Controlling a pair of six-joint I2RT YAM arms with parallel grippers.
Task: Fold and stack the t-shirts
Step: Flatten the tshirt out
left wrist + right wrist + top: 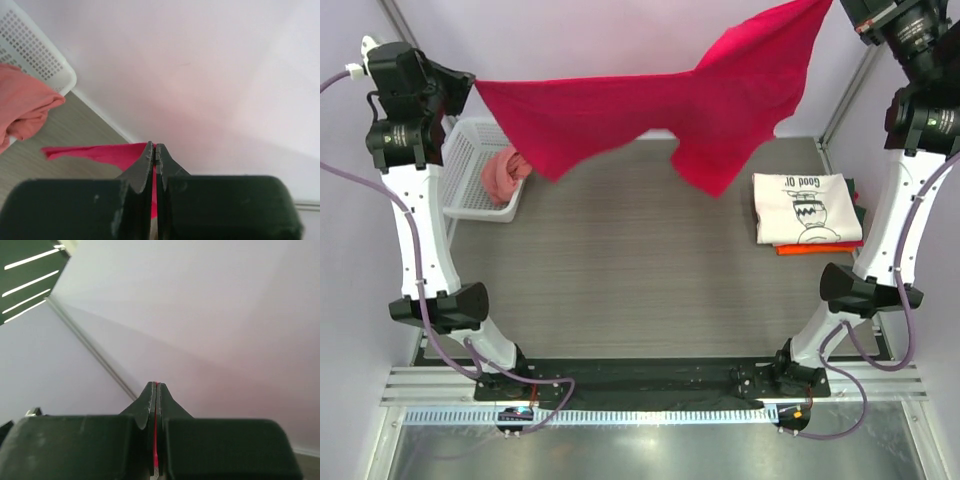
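With left gripper and right gripper pinched shut on the crimson t-shirt, hold it taut and lower it flat onto the table's middle

Crimson shirt corner cut by top edge; orange shirt mostly hidden.

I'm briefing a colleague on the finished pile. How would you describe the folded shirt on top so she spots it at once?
Go to the table's right side, right of the hanging red shirt's lowest tip. There the white shirt lies folded on top of an orange shirt. It alone carries a black cartoon print and lettering.
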